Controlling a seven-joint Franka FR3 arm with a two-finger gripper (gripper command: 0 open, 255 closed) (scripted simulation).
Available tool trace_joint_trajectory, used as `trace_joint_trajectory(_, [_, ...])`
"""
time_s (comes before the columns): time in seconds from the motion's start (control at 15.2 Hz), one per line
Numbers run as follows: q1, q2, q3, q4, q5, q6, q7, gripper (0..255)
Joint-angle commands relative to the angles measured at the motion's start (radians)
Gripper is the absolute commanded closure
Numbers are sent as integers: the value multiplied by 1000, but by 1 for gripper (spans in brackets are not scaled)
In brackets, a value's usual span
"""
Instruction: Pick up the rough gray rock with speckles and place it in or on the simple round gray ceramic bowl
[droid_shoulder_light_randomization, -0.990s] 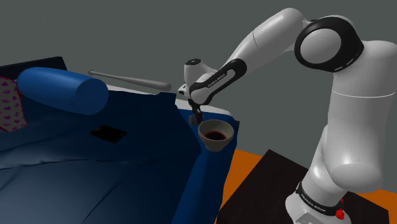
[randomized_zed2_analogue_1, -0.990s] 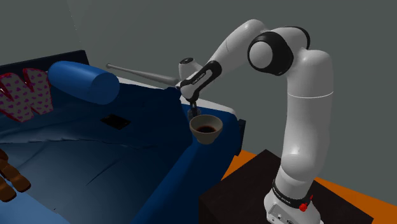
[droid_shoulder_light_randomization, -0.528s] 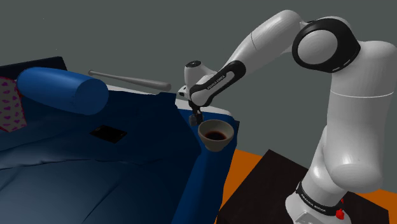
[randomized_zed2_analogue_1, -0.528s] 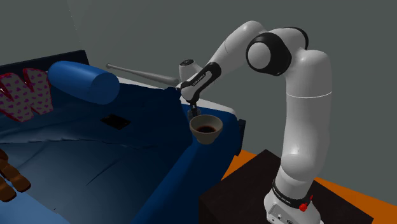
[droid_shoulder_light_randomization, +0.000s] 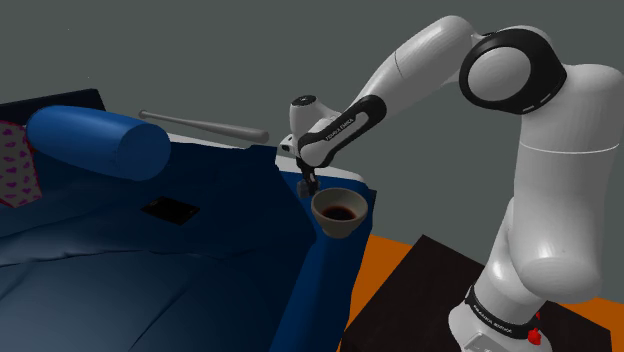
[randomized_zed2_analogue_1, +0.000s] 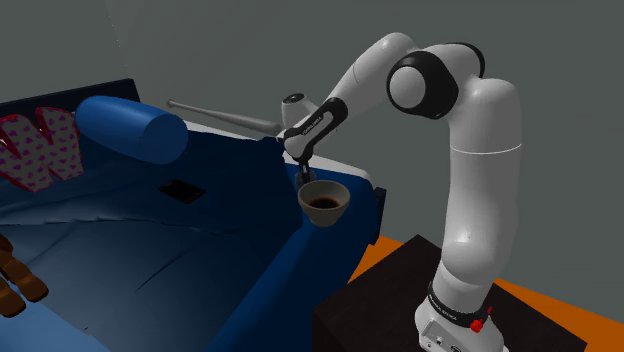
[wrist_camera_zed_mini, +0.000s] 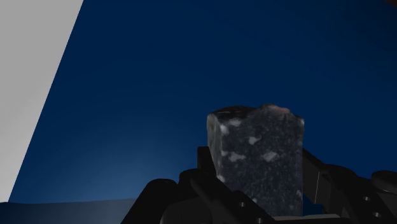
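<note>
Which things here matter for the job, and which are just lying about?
Job: speckled dark grey rock, clasped in the end effector; round bowl.
Lying about: blue bolster, grey bat, patterned mitts, dark flat square.

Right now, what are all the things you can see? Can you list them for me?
rock: one, dark grey with pale speckles, clasped in the hand
bowl: one, greyish, dark inside, at the bed's edge, close below the hand
bed: one, blue
bolster: one, blue, at the bed's far end
bat: one, grey, along the bed's far side
mitts: two, pale with pink hearts, beside the bolster
flat square: one, dark, on the bed
stand: one, dark box
arm: one, white
hand: one, black
</note>
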Motion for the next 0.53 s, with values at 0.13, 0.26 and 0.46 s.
trace_joint_trajectory(0.13, [0, 0, 0, 0, 0, 0, 0, 255])
trace_joint_trajectory(0.26, [0, -16, 0, 6, 2, -23, -5, 255])
trace_joint_trajectory(0.46, [1, -40, 1, 19, 5, -59, -13, 255])
